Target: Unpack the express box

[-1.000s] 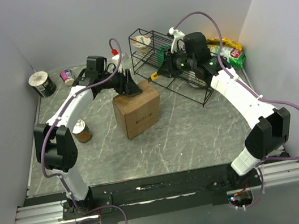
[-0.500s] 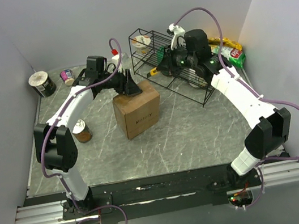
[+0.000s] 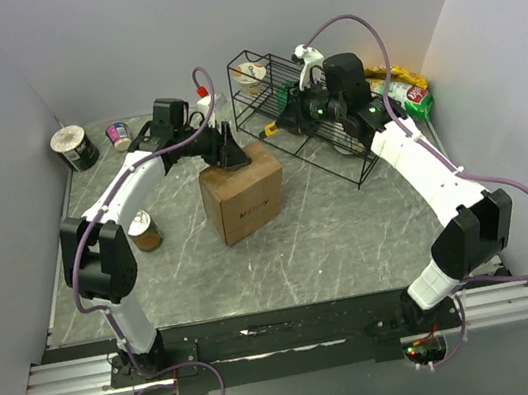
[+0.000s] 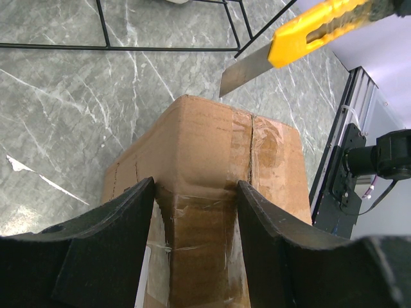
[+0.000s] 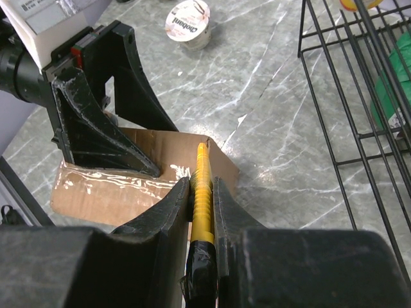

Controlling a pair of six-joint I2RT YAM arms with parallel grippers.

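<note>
Now left tool (image 4: 196,192) gripping express box (image 3: 241,195) edge, right tool (image 5: 202,192) clamping yellow knife (image 4: 295,42) just beyond.

The round lid of the yogurt cup (image 5: 188,24) on the table (image 5: 270,160) carries dark lettering that appears to read "Chobani". A short dark word is printed on the front face of the express box (image 3: 248,205), too small to make out. Print on other items is unreadable.

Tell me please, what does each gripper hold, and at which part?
The right gripper holds a yellow utility knife by its handle, blade forward. The left gripper clamps the express box at its top edge.
</note>
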